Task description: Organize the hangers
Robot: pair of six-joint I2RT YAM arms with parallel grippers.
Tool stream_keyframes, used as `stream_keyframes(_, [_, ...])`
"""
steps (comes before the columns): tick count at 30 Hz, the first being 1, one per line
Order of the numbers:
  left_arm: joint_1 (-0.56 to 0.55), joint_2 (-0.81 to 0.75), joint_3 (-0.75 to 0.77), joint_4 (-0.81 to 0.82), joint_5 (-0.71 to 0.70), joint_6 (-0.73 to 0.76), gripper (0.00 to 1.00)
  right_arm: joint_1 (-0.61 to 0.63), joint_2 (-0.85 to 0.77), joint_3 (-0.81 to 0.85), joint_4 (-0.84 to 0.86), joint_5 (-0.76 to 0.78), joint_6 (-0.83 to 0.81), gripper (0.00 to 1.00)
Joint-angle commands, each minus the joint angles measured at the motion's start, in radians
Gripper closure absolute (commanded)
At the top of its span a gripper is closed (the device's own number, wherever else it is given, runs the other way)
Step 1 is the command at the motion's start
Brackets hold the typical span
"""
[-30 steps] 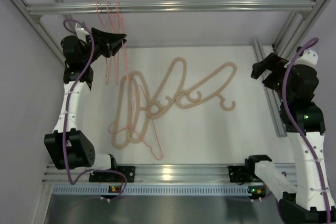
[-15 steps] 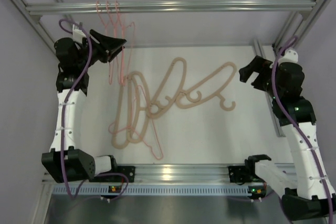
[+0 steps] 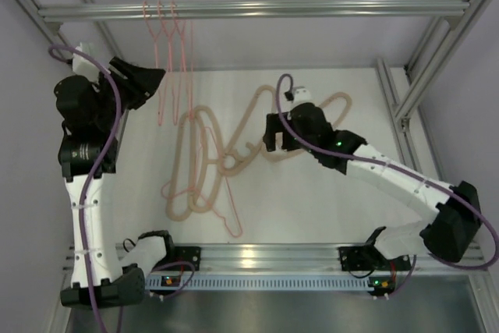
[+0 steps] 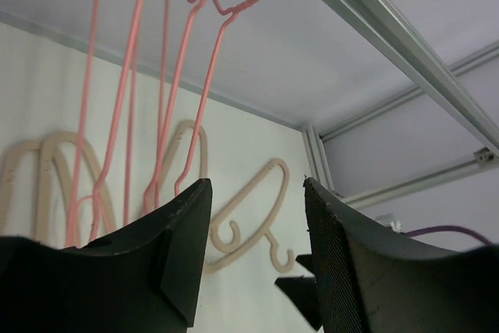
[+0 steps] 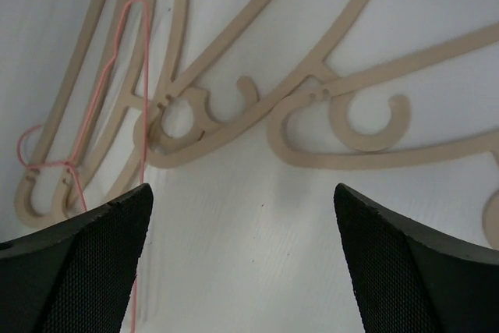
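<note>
Since a second ago the right arm has swung from the 3 o'clock edge to the middle of the desk (image 3: 327, 208), so the right pincer (image 3: 273, 134) now hangs over the beige hangers (image 3: 231, 163). The left pincer (image 3: 152, 79) has drawn back toward 9 o'clock, away from the three pink hangers (image 3: 173, 44) hooked on the rail (image 3: 312, 8) at 11 o'clock. Another pink hanger (image 3: 228, 210) lies tangled among the beige ones. From the left wrist, that pincer stands partly spread with nothing between its jaws, the pink wires dangling beyond at 11 o'clock. From the right wrist, the jaws gape wide and empty above the curled beige hooks (image 5: 365, 147). Pink ones look light, thin and springy, apt to snag; beige ones look thicker, stiff and smooth. The neck under a hook seems the surest hold. No brand or writing is readable.
</note>
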Motion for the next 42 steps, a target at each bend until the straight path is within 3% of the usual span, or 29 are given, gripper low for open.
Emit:
stream_keyframes(1, [0.000, -0.094, -0.020, -0.074, -0.162, 0.069, 0.44, 0.218, 0.112, 0.053, 0.131, 0.105, -0.026, 0.06])
stream_keyframes(7, [0.000, -0.112, -0.057, -0.086, -0.162, 0.055, 0.44, 0.409, 0.372, 0.191, 0.154, 0.143, -0.072, 0.12])
stream_keyframes(17, [0.000, -0.126, -0.051, -0.106, -0.172, 0.063, 0.44, 0.473, 0.573, 0.285, 0.254, 0.020, -0.106, 0.32])
stream_keyframes(25, [0.000, -0.129, -0.048, -0.107, -0.177, 0.061, 0.44, 0.502, 0.710, 0.386, 0.241, 0.014, -0.111, 0.46])
stream_keyframes(29, [0.000, -0.126, -0.048, -0.107, -0.172, 0.063, 0.44, 0.505, 0.756, 0.401, 0.240, -0.011, -0.106, 0.60])
stream_keyframes(42, [0.000, -0.126, -0.055, -0.107, -0.171, 0.067, 0.45, 0.515, 0.852, 0.433, 0.238, -0.032, -0.109, 0.62])
